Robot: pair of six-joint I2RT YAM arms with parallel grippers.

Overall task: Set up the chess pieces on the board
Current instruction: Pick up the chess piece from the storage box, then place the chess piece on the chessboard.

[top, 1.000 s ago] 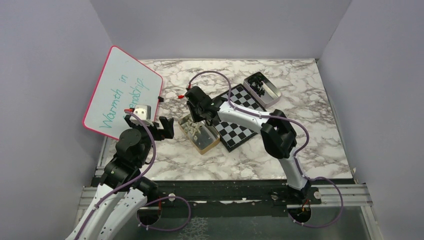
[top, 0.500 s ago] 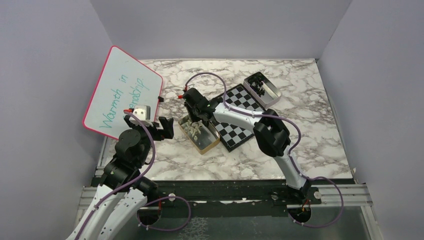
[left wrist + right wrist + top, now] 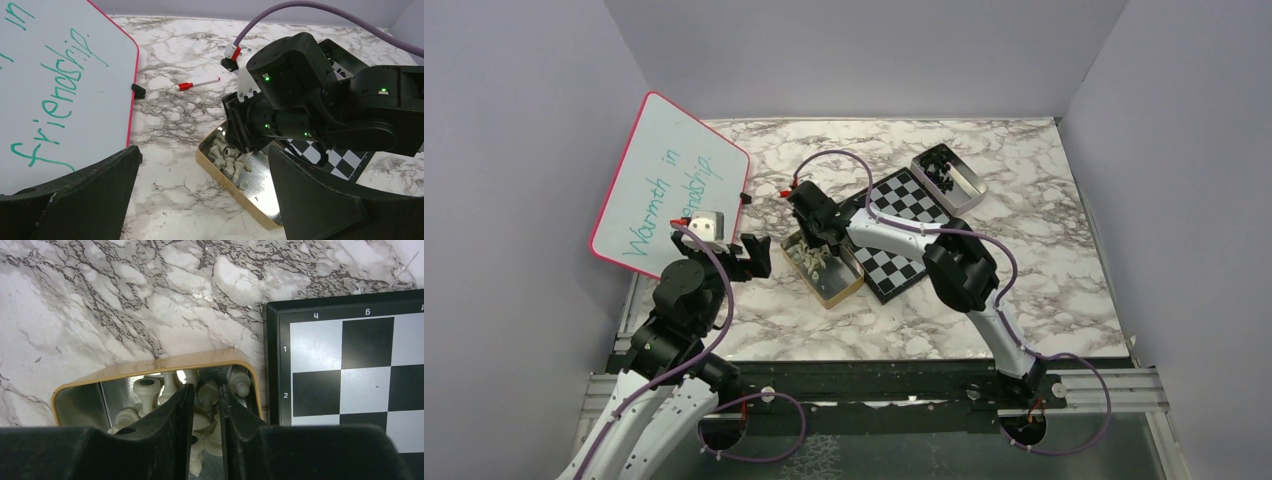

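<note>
The board (image 3: 914, 200) lies flat on the marble table (image 3: 1044, 290), turned so its sides run diagonally to the table's edges, with one corner towards the arms. Its squares are flat black and white inside a thin black rim. No pieces show on the squares that can be seen. Just beside its left side sits a shallow rectangular tin (image 3: 150, 366) with a tan outer wall and a mirror-bright inside. The tin's long axis runs from far-left to near-right. In it the pale chess pieces (image 3: 227, 157), small turned figurines of matt ivory tone, lie jumbled on their sides and point every way. The right gripper (image 3: 207, 400) reaches down into this tin with its jaws drawn to a narrow slot. One pale piece (image 3: 207, 390) stands in the slot between the tips. Whether the pads actually press on it cannot be told. The left gripper (image 3: 204, 152) hangs near the table's left side, spread wide and holding nothing. Only the right wrist view shows the slot, and the numerals 1 and 2 printed on the board's rim. The left wrist view shows the heap from the side, a red-capped marker (image 3: 199, 83), and the pink-framed whiteboard (image 3: 60, 75) with green handwriting. Only the overhead view takes in the whole of a second tin (image 3: 969, 192) at the board's far corner, holding black pieces (image 3: 939, 172).
</note>
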